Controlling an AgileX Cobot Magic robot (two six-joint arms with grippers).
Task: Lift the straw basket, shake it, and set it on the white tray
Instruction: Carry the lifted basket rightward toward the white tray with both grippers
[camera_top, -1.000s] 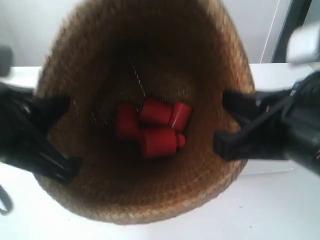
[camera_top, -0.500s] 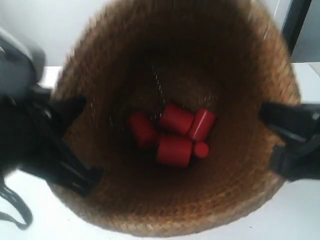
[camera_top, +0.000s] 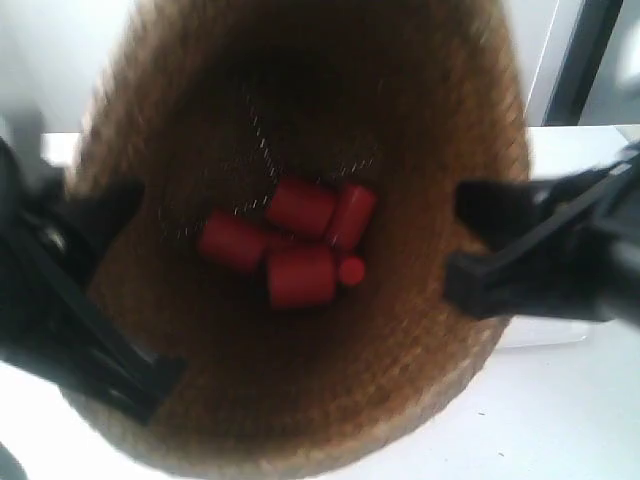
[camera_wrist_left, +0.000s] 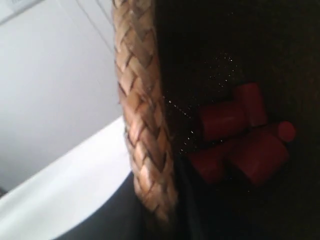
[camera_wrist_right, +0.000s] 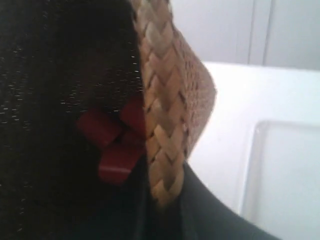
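The straw basket (camera_top: 300, 400) hangs in the air close to the exterior camera, its mouth filling that view. Several red cylinders (camera_top: 295, 245) lie on its bottom. The black gripper at the exterior view's left (camera_top: 110, 300) and the one at its right (camera_top: 480, 245) each clamp the rim on opposite sides. In the left wrist view my left gripper (camera_wrist_left: 160, 220) is shut on the braided rim (camera_wrist_left: 145, 125). My right gripper (camera_wrist_right: 165, 210) pinches the braided rim (camera_wrist_right: 160, 125) the same way. The white tray (camera_wrist_right: 285, 175) lies on the table below, beside the basket.
A white table (camera_top: 560, 420) lies under the basket, and a pale wall (camera_wrist_left: 55, 75) stands behind it. The tray's edge (camera_top: 548, 335) shows below the gripper at the exterior view's right. A dark upright post (camera_top: 585, 60) stands at the back right.
The basket has swung right and then back left with both grippers holding it. The red cylinders have shifted slightly on its bottom. The frames are blurred by motion.
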